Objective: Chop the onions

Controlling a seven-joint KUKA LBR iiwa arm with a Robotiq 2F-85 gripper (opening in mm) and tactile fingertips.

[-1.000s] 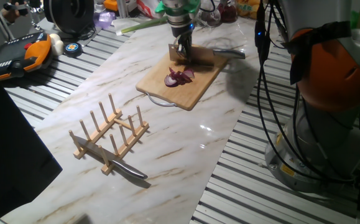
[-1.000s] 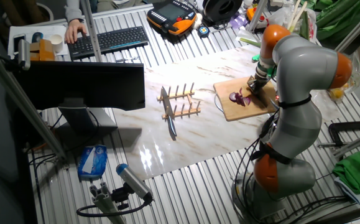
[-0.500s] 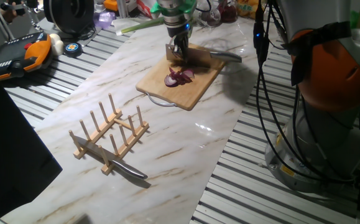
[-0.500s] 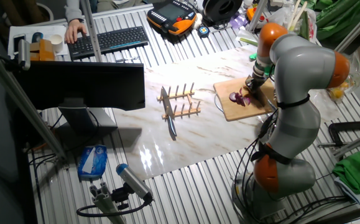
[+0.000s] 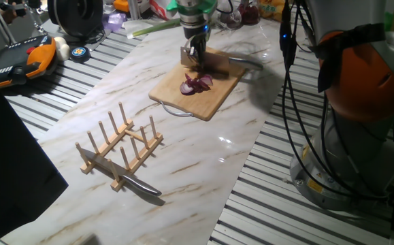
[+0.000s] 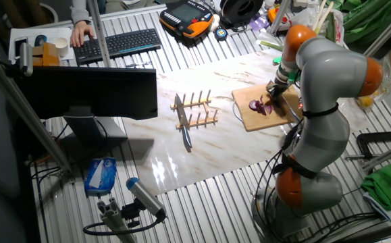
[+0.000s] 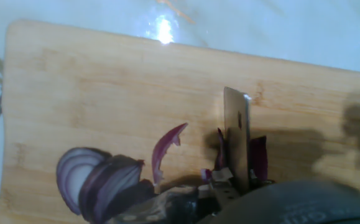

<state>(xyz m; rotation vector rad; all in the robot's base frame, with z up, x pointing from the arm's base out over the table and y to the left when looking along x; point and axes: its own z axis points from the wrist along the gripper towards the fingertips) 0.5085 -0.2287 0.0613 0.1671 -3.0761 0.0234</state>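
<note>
While we look down from one fixed view, we see the robot's pincer [image 5: 196, 54] poised over the far end of a pale rectangular wooden cutting board [image 5: 207, 94] that lies on the white marble-patterned desk [image 5: 190, 156]. It has a broad steel cleaver with a grey handle [image 5: 218, 63] in its grip, its fingers closed on the blade toward the end away from the handle, so that the handle juts out toward the right of that view. We find the purple-red onion pieces [image 5: 196, 84] in a small heap near the middle of the board, just in front of the blade.

From the hand view we see the steel blade [image 7: 237, 142] edge-on, standing upright on the board [image 7: 105, 87]. A cut onion chunk with its pale rings exposed [image 7: 99, 180] lies to the left, a thin curved purple sliver [image 7: 165, 149] rests between it and the blade, and small purple bits sit touching the blade on both sides.

From the other fixed view we find the pincer [image 6: 277, 86] above the same board [image 6: 252, 115], with the onion [image 6: 258, 106] beside it. Nearer the middle of the desk stands a light wooden peg rack [image 5: 118, 146], and a second steel knife [image 5: 130, 178] rests against it.
</note>
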